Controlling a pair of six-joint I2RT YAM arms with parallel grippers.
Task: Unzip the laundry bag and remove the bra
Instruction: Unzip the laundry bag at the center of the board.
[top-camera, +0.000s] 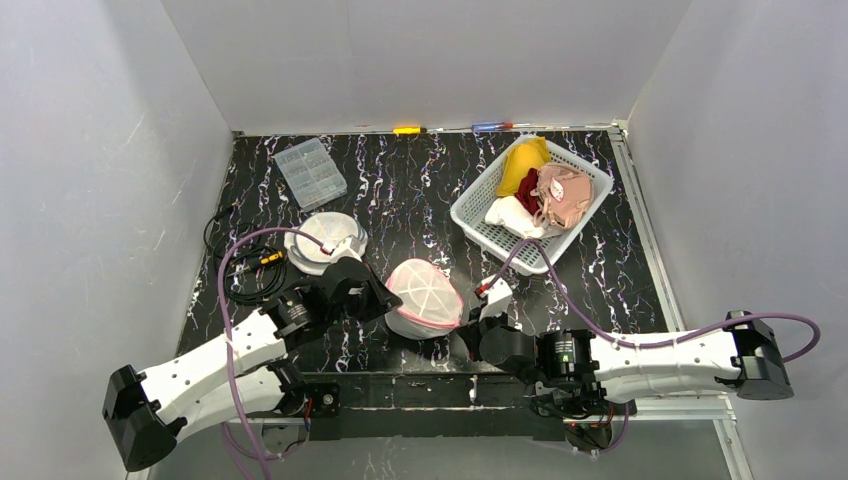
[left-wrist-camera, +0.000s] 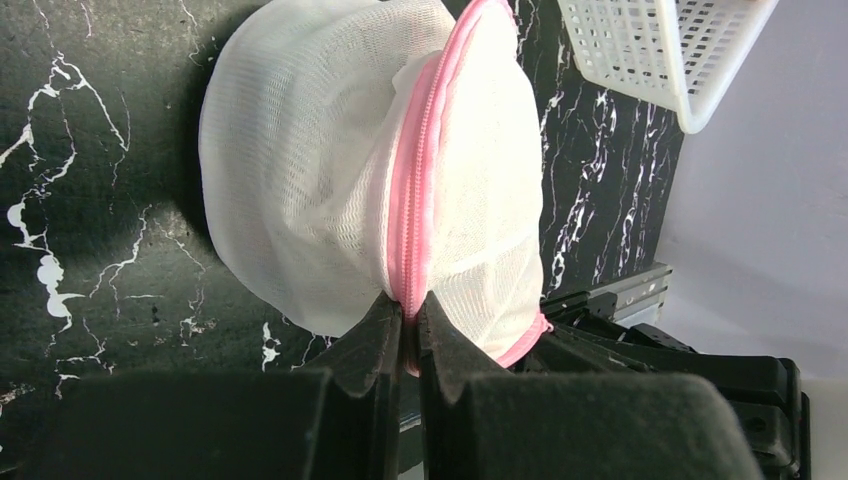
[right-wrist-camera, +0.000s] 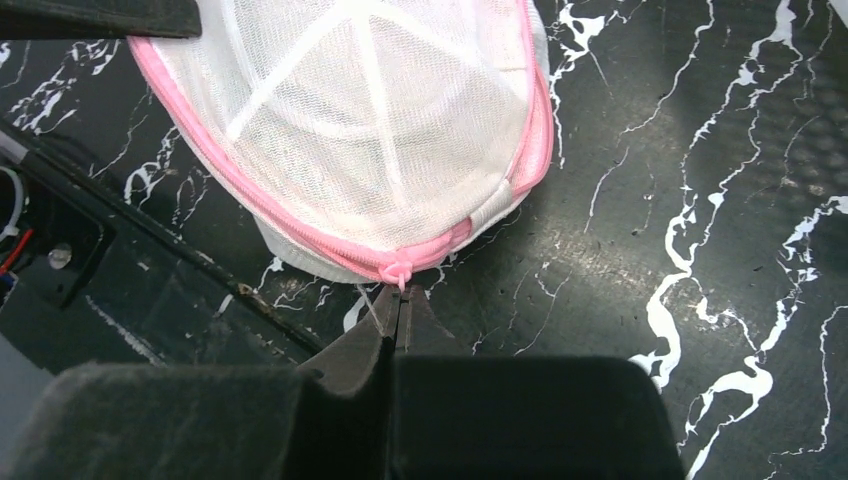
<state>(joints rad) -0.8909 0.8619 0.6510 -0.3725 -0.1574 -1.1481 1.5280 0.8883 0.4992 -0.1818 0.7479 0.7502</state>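
The laundry bag (top-camera: 423, 295) is a white mesh dome with a pink zipper, lying in the middle of the black marbled table. My left gripper (top-camera: 385, 300) is at its left side. In the left wrist view the left gripper (left-wrist-camera: 410, 310) is shut, pinching the pink zipper seam (left-wrist-camera: 415, 180) of the bag (left-wrist-camera: 300, 180). My right gripper (top-camera: 465, 335) is at the bag's near right edge. In the right wrist view the right gripper (right-wrist-camera: 400, 295) is shut on the thin cord of the pink zipper pull (right-wrist-camera: 397, 270), just under the bag (right-wrist-camera: 370, 130). The bra is hidden.
A white basket (top-camera: 480, 215) holding several garments stands at the back right. A clear compartment box (top-camera: 310, 172), a white round object (top-camera: 325, 240) and a coiled black cable (top-camera: 245, 270) lie at the left. The table's metal rail runs just in front of my right gripper.
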